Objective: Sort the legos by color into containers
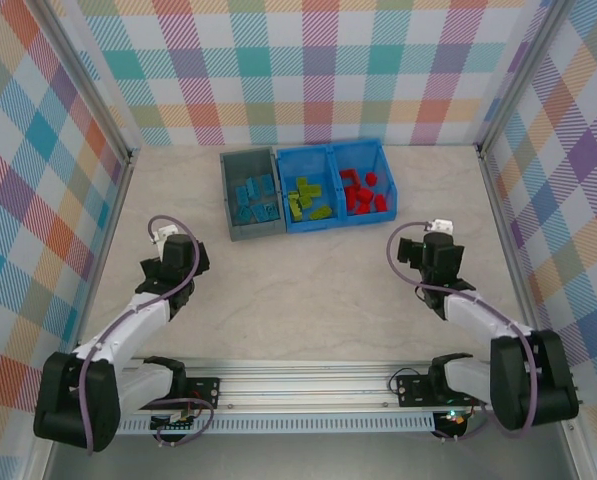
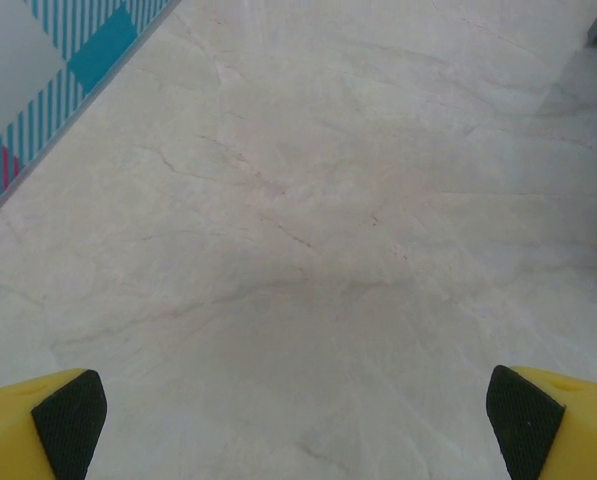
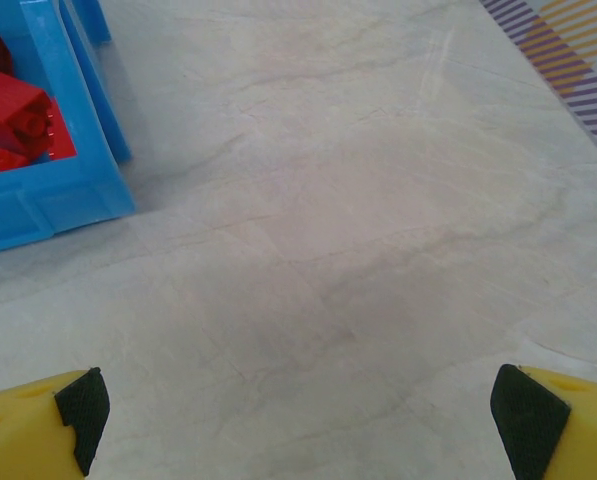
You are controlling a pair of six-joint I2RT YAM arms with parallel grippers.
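Observation:
At the back of the table stand the containers. The dark grey bin (image 1: 228,200) holds several light blue legos (image 1: 255,198). The bright blue bin (image 1: 335,150) has lime green legos (image 1: 308,200) in its left compartment and red legos (image 1: 362,190) in its right one. My left gripper (image 1: 181,243) hovers over bare table at the left, open, nothing between its yellow fingers (image 2: 38,425). My right gripper (image 1: 435,245) sits at the right, open and empty; a corner of the blue bin (image 3: 48,205) with red legos (image 3: 13,115) shows at the upper left of its wrist view.
Plaid walls (image 1: 38,200) enclose the marble-look table (image 1: 308,290) on three sides. A metal rail (image 1: 308,385) with both arm bases runs along the near edge.

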